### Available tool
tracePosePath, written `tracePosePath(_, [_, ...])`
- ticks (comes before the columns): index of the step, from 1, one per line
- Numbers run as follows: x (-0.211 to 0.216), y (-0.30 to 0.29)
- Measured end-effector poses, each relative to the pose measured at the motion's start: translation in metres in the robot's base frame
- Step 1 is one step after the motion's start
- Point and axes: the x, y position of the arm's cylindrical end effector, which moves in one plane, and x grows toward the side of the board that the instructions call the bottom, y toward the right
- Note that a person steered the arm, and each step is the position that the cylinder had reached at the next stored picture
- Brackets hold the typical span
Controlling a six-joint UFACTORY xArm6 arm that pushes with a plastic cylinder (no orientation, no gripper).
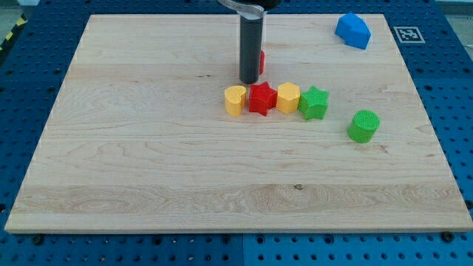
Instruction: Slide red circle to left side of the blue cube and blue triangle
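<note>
- No pincer is seen, so its state cannot be told; only a dark rod is shown, my tip (pixel 249 80) set just behind the row's red star (pixel 261 98).
- A red block (pixel 261 61), shape unclear, is mostly hidden behind the rod.
- A pair of touching blue blocks (pixel 353 30) is seen at the table (pixel 148 170) top right, well apart.
- The row is made up of a yellow heart (pixel 235 100), the star, a yellow hexagon (pixel 287 97) and a green star (pixel 314 103); a green cylinder (pixel 363 125) stands near its right.

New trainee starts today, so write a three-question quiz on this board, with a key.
1. True or false: the red star sits between the yellow heart and the yellow hexagon.
2. Which blocks lie nearest the view's top right corner?
3. My tip mostly hides a block of which colour: A green, B red, C yellow?

Key:
1. True.
2. The blue blocks.
3. B, the red block behind the rod.
</note>
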Motion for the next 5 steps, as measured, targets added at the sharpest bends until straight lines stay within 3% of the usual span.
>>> tracePosePath(3, [-0.017, -0.017])
tracePosePath(5, [-0.024, 0.013])
